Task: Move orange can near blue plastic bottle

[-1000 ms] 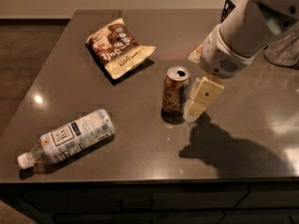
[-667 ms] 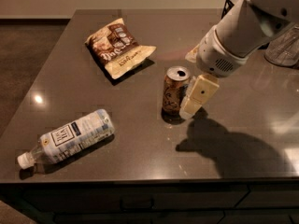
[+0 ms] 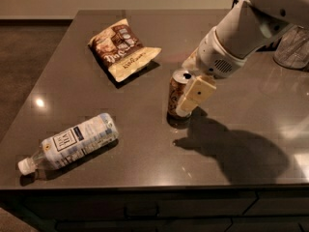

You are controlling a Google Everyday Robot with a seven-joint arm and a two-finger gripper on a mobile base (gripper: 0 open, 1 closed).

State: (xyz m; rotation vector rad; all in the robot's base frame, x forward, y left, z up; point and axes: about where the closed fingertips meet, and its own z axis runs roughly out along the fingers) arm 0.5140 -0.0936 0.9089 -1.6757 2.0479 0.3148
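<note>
Dark, glossy countertop (image 3: 159,173), with a lamp glint at the left and floor beyond its left edge. Orange can (image 3: 175,96) stands upright just right of centre, opening up. The gripper (image 3: 186,103) is at it, high against the can's right flank, with the arm (image 3: 241,37) reaching in from the upper right. The gripper is not clamped on the can yet — its jaws are still wide open. Whether they have started closing — cannot tell from this angle. Handling, as a judgement: thin metal, light if drained, stiff across the body but easily dented, and smooth-sided. You want a moderate squeeze at mid-height, below the rim and above the base taper; too high and it may tip. The opened top means leftover liquid could slosh — keep it vertical. Blue plastic bottle (image 3: 72,141) lies on its side near the front-left corner, cap toward the left edge, well apart from the can. Counter between the two looks unobstructed; the snack bag (image 3: 123,50) sits farther back, off a direct line. You have little margin past the bottle toward the front and left edges, so set down on the can's side of it. The round bottle may roll if nudged.
</note>
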